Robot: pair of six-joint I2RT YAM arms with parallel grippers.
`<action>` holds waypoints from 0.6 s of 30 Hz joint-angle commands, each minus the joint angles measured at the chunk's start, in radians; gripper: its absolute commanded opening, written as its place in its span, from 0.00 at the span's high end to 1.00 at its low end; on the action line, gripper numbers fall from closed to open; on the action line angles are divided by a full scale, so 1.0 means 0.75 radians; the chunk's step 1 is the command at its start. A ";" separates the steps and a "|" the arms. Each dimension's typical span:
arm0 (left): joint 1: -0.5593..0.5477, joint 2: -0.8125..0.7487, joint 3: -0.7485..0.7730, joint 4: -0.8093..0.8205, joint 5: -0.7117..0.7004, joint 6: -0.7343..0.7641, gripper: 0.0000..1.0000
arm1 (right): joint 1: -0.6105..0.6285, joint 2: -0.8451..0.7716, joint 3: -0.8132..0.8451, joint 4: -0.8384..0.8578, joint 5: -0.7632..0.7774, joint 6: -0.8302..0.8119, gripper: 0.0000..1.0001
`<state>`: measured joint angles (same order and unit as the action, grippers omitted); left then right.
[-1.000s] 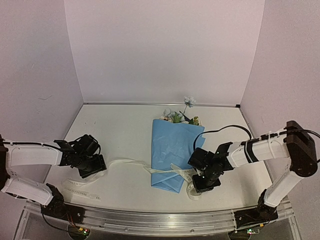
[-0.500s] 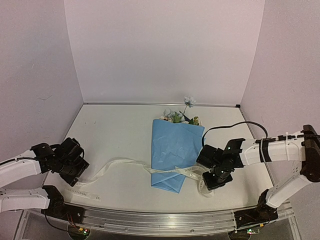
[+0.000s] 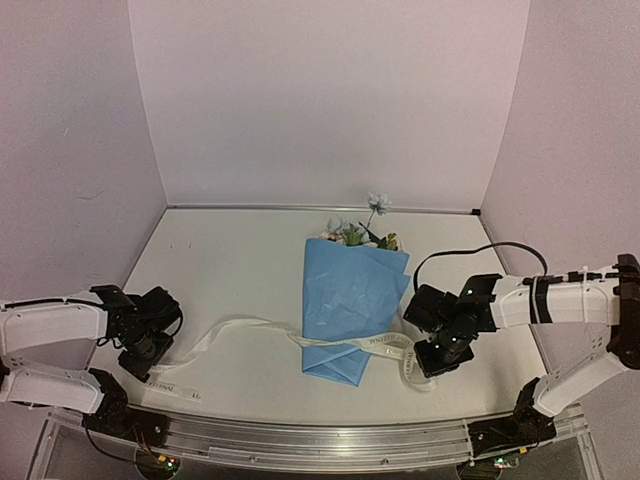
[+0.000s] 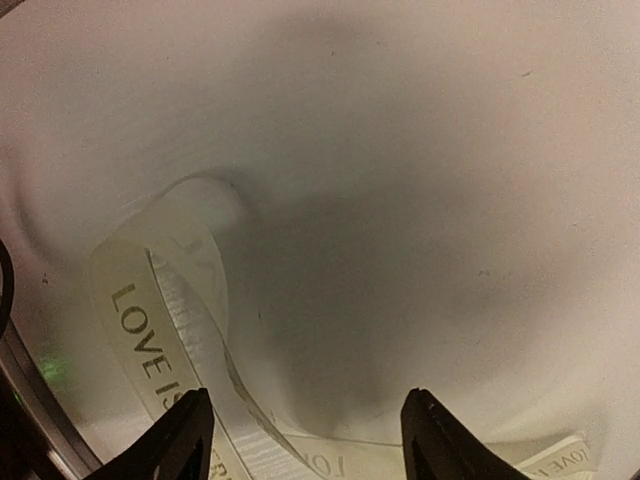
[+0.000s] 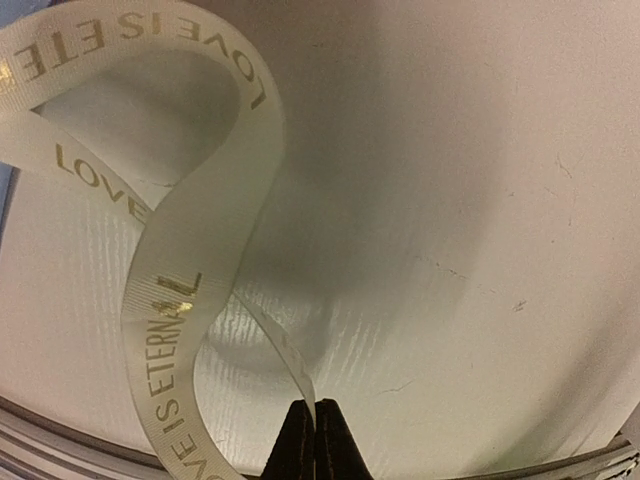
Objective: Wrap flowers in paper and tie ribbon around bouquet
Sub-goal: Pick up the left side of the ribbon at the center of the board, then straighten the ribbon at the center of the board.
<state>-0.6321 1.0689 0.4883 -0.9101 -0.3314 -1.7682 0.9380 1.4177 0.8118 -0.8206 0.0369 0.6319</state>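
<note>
Your right gripper stays clamped on the ribbon, fingers pressed together on its edge (the lettering reads "LOVE IS ETERNAL"). Since a second ago it has drawn to the right, away from the bouquet. The ribbon crosses the bouquet's narrow end; the bouquet lies in the middle of the table, its flowers at the far end. Your left gripper has retreated toward the near left corner, jaws apart above the ribbon's loose end, holding nothing.

We see the bouquet blocking the table's middle. The ribbon crosses along the near edge; the far-left corner lies open.
</note>
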 commanded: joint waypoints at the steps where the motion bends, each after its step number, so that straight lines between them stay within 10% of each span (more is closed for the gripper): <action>1: 0.079 0.074 0.007 0.120 -0.074 0.030 0.44 | -0.054 -0.073 -0.037 -0.033 -0.011 0.004 1.00; 7: 0.270 0.227 0.107 0.273 -0.182 0.312 0.97 | -0.152 -0.166 -0.032 -0.144 0.007 -0.014 1.00; 18: 0.378 0.199 0.785 0.331 -0.753 1.252 1.00 | -0.399 -0.333 0.214 -0.515 0.188 -0.211 1.00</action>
<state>-0.3528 1.2458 0.9123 -0.7231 -0.7104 -1.1814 0.6805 1.2134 0.8554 -1.0531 0.0744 0.5610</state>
